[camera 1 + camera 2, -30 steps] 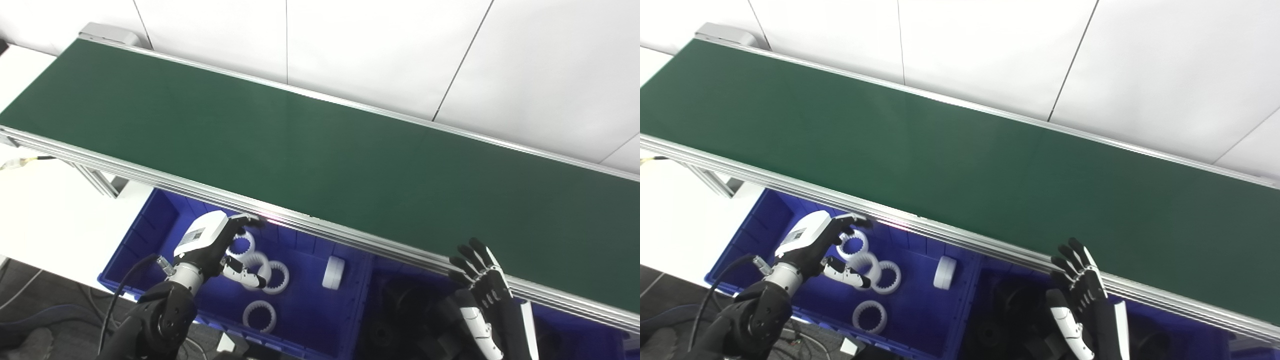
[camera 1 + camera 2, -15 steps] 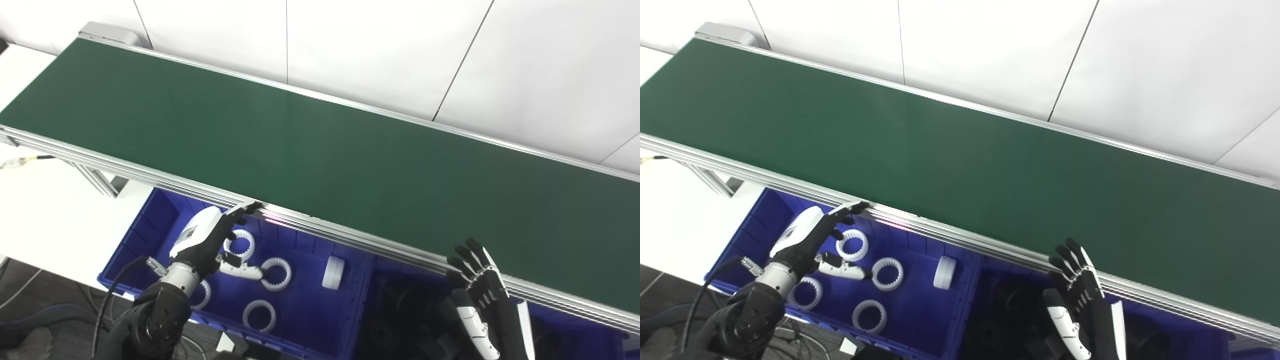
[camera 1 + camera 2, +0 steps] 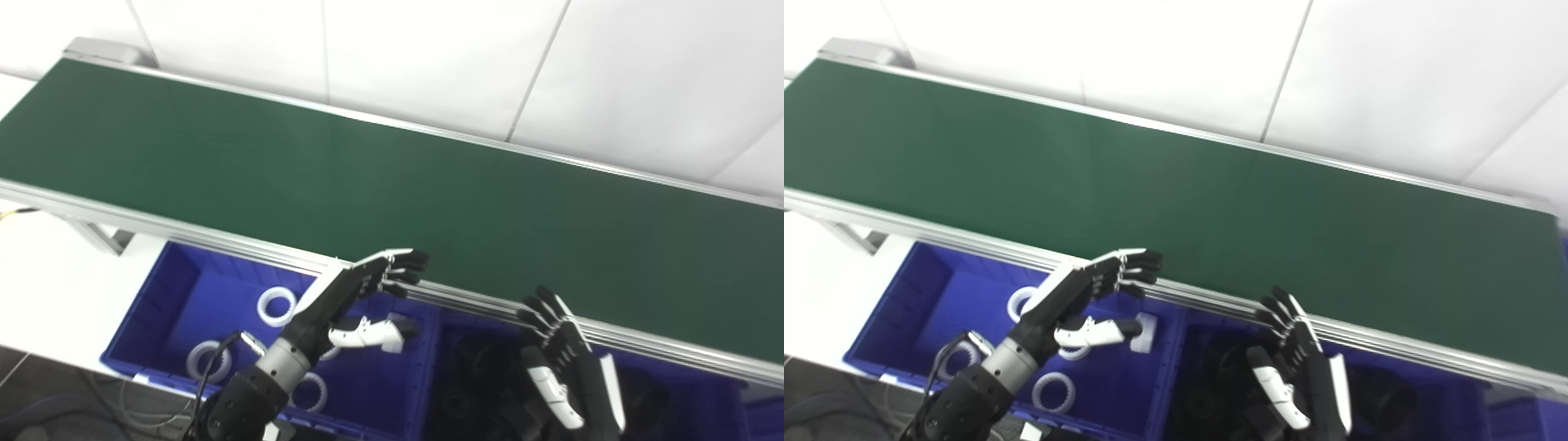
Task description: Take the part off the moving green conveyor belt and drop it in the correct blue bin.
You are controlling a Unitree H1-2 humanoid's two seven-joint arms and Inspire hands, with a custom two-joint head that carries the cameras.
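Note:
The green conveyor belt (image 3: 380, 177) runs from far left to near right and carries no part that I can see. My left hand (image 3: 355, 294) is open and empty, fingers stretched out, raised over the left blue bin (image 3: 159, 300) at the belt's near rail. My right hand (image 3: 560, 361) is open and empty, fingers spread, just below the rail over the right blue bin (image 3: 686, 404). White toothed rings (image 3: 275, 305) lie in the left bin. Dark parts (image 3: 484, 380) fill the right bin.
The aluminium near rail (image 3: 184, 229) of the belt overhangs the bins' far sides. A white wall (image 3: 429, 61) stands behind the belt. A white tabletop (image 3: 49, 288) lies left of the bins. Cables (image 3: 122, 404) hang at the lower left.
The camera has shifted, so the whole scene sits differently. My left hand has risen and swung right from low in the bin to the rail, fingers now extended. My right hand has barely moved.

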